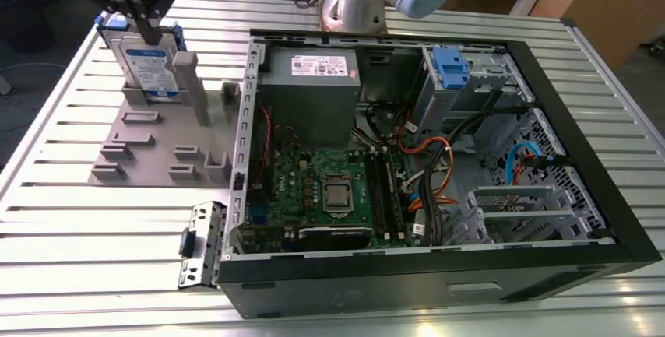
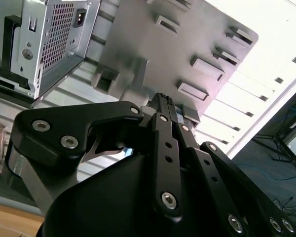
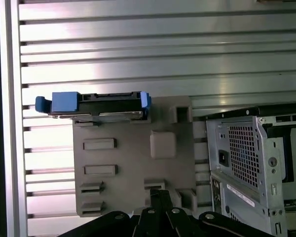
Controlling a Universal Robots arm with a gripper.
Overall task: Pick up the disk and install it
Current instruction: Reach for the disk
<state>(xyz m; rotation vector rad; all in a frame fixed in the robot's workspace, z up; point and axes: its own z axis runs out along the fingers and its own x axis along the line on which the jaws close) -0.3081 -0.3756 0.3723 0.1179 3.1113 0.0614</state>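
Note:
The disk (image 1: 152, 66), a silver-grey drive with a white and blue label in a blue bracket, stands on edge in a slot of the grey holder (image 1: 156, 146) on the exterior view's left. In the first wrist view the disk (image 3: 96, 104) shows edge-on from above. My gripper (image 1: 149, 32) hangs just above the disk's top edge. Its black fingers (image 2: 163, 101) are pressed together and shut on nothing. The first wrist view has the gripper (image 3: 160, 196) over the holder (image 3: 128, 163), apart from the disk.
An open computer case (image 1: 540, 64) lies beside the holder on the slatted metal table (image 1: 83, 243). Inside are a grey power supply (image 1: 308, 80), a motherboard (image 1: 322, 189), cables and a drive bay with a blue latch (image 1: 449, 64). The arm's base (image 1: 353, 2) stands behind the case.

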